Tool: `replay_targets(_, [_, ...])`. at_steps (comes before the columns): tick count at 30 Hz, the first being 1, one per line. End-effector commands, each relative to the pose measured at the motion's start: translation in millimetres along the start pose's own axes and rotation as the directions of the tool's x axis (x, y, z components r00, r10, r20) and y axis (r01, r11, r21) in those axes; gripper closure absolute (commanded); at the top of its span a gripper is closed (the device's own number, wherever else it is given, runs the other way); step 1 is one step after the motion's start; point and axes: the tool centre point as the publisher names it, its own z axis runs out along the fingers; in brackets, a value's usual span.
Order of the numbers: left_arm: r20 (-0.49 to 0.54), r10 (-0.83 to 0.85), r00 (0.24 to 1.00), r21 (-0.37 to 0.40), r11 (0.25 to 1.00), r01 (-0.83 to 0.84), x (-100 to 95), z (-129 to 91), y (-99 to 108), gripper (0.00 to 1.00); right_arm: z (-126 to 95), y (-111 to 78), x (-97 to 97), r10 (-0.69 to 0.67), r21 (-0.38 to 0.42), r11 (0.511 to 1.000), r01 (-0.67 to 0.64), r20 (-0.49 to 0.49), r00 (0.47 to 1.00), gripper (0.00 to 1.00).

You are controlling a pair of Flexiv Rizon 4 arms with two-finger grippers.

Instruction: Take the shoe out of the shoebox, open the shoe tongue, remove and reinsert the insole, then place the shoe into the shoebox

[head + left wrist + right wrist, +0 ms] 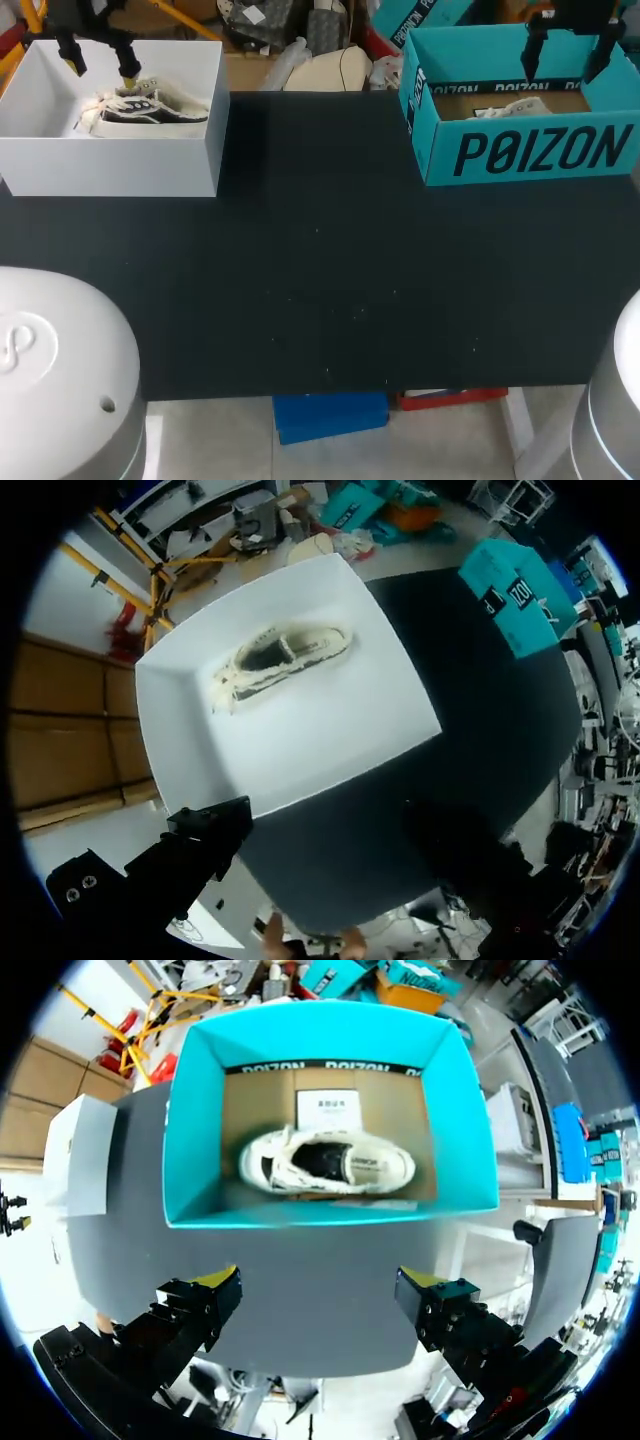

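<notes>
Left tool [100, 62]: released, fingers spread wide, nothing between them; hanging over the white shoebox [110, 165].
Cream shoe [285, 660]: sitting upright in the white shoebox, ahead of the left tool and apart from it, close to the box wall farthest from the fingers.
Right tool [322, 1295]: released too, fingers wide apart and empty; hanging over the teal shoebox [200, 1110].
White shoe [325, 1160]: on the floor of the teal shoebox, straight ahead of the right tool, lengthwise parallel to the line of its fingers, opening up; not touched.
Card [330, 1110]: flat on the box floor just beyond the white shoe.
Table [320, 280]: dark, carrying both boxes well apart at its far corners.
Step in hand: by the look of it the very first, taking a shoe out; both shoes in their boxes, neither gripped.
Next move: likely a straight descent into the box, fingers kept spread until either side of the shoe's upper, then a squeeze and a lift clear of the walls.
Caution: tall box walls near the fingers; soft upper prone to folding under a pinch.
</notes>
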Motion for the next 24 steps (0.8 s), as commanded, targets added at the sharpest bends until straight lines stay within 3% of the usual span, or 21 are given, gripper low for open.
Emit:
replay_targets(1, [0.107,0.8,0.59,0.24,0.555,-0.796,-2.0,-2,16,0.0,0,0.0,-0.1,0.0,0.0,1.0,0.0,0.0,1.0,0.0])
replay_targets(12, [0.107,0.8,0.59,0.24,0.555,-0.796,-2.0,-2,16,0.0,0,0.0,-0.1,0.0,0.0,1.0,0.0,0.0,1.0,0.0])
replay_targets(17, [0.098,0.874,0.476,0.198,0.451,-0.87,-18.4,7,0,0.0,0,0.0,-0.1,0.0,0.0,1.0,0.0,0.0,1.0,0.0])
replay_targets(19, [0.084,0.908,0.409,0.145,0.395,-0.907,-24.4,10,-5,0.0,0,0.0,-0.1,0.0,0.0,1.0,0.0,0.0,1.0,0.0])
replay_targets(24, [0.058,0.936,0.346,0.095,0.34,-0.936,-38.3,21,-19,0.0,0,0.0,-0.1,0.0,0.0,1.0,0.0,0.0,1.0,0.0])
